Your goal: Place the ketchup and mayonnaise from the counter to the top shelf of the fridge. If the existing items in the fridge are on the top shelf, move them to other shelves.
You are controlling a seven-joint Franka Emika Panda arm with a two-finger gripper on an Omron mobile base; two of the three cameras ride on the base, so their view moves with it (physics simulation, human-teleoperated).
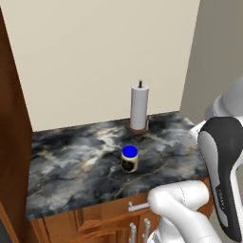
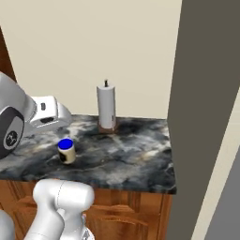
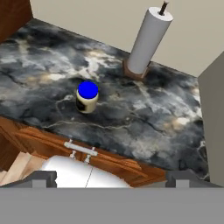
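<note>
- Fingers (image 3: 111, 179) are spread wide and nothing is held between them; they are kept high above the worktop (image 3: 144, 118), pointed down at it.
- One blue-lidded jar (image 3: 87, 97) (taken to be the mayonnaise) is seen upright near the middle of the worktop, well apart from the paper towel roll (image 3: 148, 38) at the back wall.
- Ketchup cannot be made out on the worktop.
- At least the jar is judged still to be fetched; what the fridge shelves hold cannot be told.

A cream jar (image 1: 129, 160) with a blue lid and dark label stands on a black-and-grey marbled counter (image 1: 71, 166), near a white paper roll (image 1: 139, 108) on a brown base, over reddish-brown cabinets (image 3: 52, 146).
</note>
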